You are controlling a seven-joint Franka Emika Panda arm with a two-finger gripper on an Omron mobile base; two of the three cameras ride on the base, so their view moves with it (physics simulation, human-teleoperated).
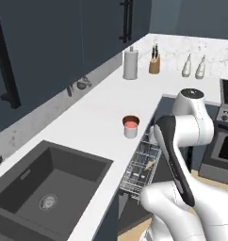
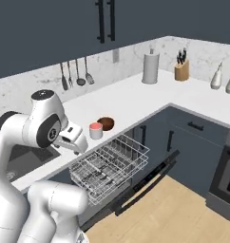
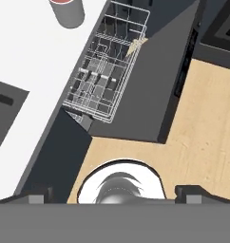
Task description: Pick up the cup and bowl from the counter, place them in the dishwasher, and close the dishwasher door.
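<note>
Pincer [image 3: 112, 197]: fingers spread wide, empty, looking down over the floor beside the lowered dishwasher door [image 3: 150, 90]. White wire rack [image 2: 110, 163] pulled out over the door. Cup [image 2: 95, 130] and bowl [image 2: 106, 123] stand touching on the tabletop [image 2: 131, 102], near its edge above the rack.

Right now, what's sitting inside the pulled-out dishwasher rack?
The rack looks nearly empty: only a small tan item among the white wires over the dishwasher door. The cup and bowl sit on the counter.
</note>
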